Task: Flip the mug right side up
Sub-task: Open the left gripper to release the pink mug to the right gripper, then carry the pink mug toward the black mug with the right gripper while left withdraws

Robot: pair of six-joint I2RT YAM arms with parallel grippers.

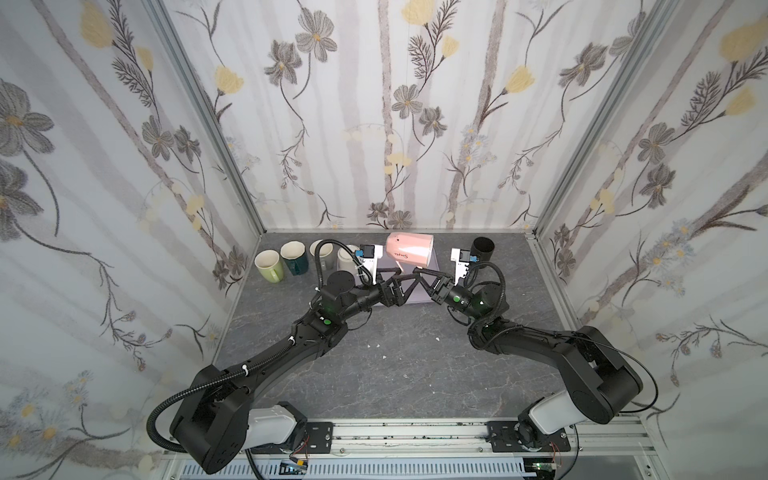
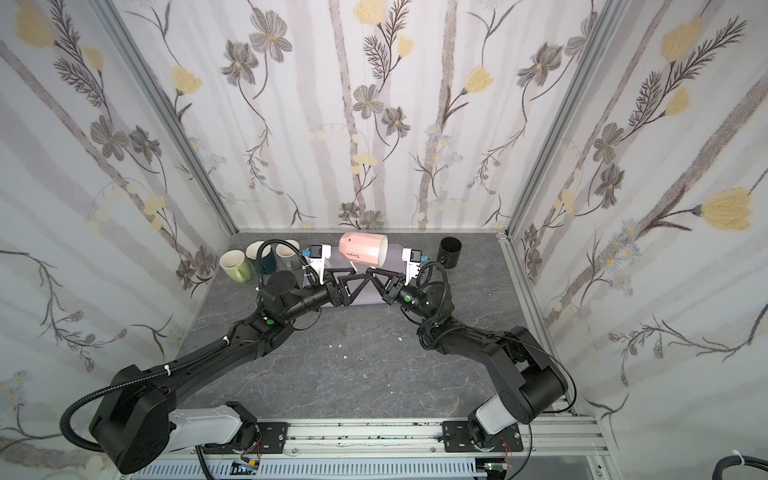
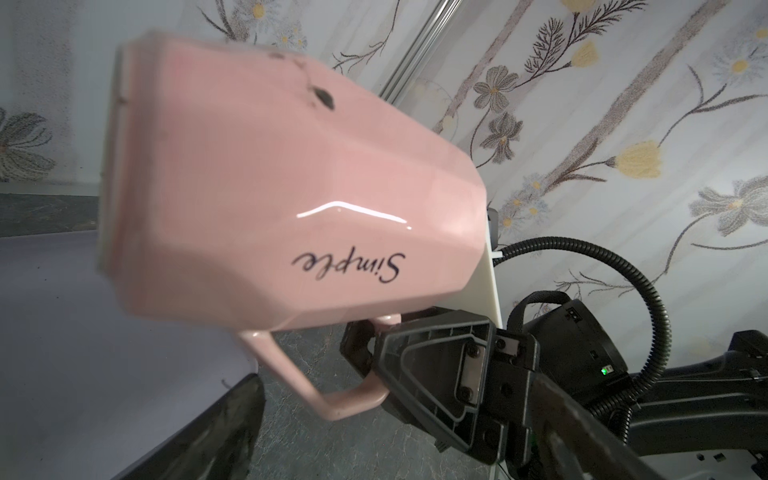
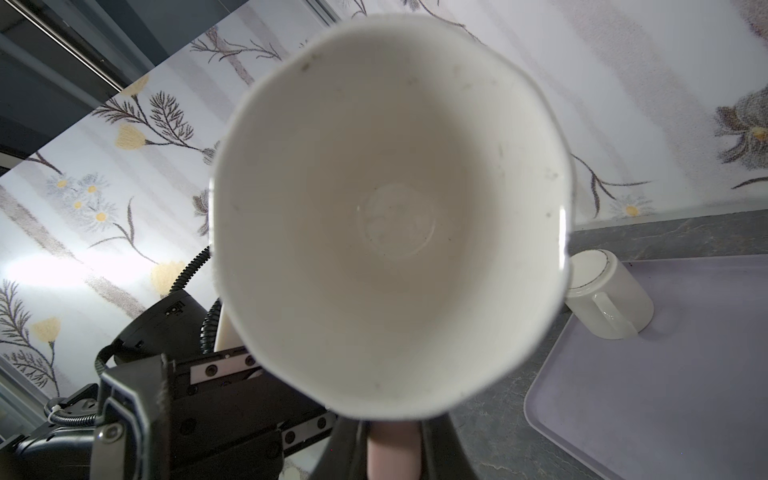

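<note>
Hanging sideways above the purple tray (image 4: 644, 395), the pink mug (image 1: 409, 250) is pinched by its handle (image 3: 332, 395) in the right gripper (image 1: 419, 272), probably so a wrist roll stands it upright. The left gripper (image 1: 401, 277) sits wide open just beside the handle, holding nothing.

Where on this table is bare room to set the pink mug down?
Free: the grey table in front, between both arms and the rail; the patch between black cup, right arm and right wall; the tray beside its white mug. Crowded: back left, the row of mugs.
</note>
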